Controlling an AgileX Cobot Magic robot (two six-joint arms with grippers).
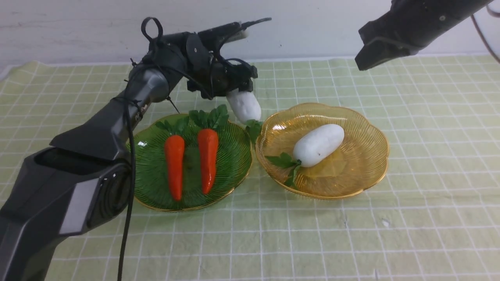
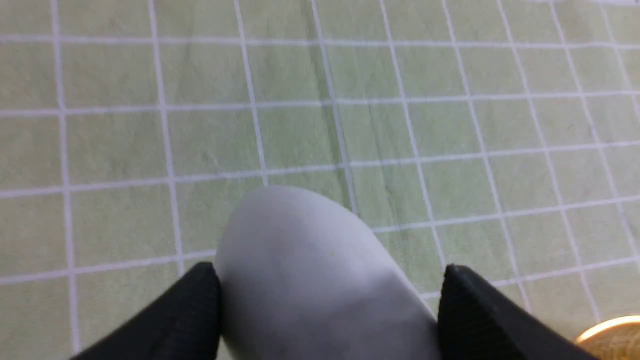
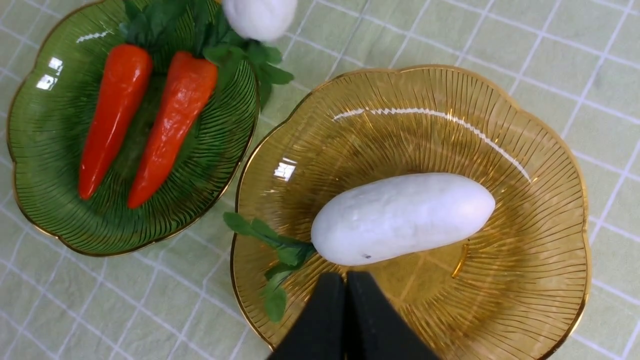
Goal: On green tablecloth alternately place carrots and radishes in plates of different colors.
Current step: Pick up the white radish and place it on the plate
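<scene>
Two orange carrots (image 1: 174, 166) (image 1: 208, 158) lie side by side in the dark green plate (image 1: 234, 164), also in the right wrist view (image 3: 112, 112) (image 3: 172, 125). One white radish (image 1: 318, 144) lies in the amber plate (image 1: 367, 156), also in the right wrist view (image 3: 402, 217). My left gripper (image 1: 239, 93) is shut on the second radish (image 1: 244, 106) and holds it above the cloth behind the gap between the plates; its fingers (image 2: 195, 310) clamp its sides (image 2: 310, 270). My right gripper (image 1: 361, 62) is shut and empty, raised high over the amber plate (image 3: 550, 300).
The green tablecloth (image 1: 351, 234) covers the table, wrinkled slightly. A pale wall runs behind its far edge. The held radish's leaves (image 1: 254, 127) hang by the green plate's rim. The amber plate's rim shows in the left wrist view (image 2: 607, 327).
</scene>
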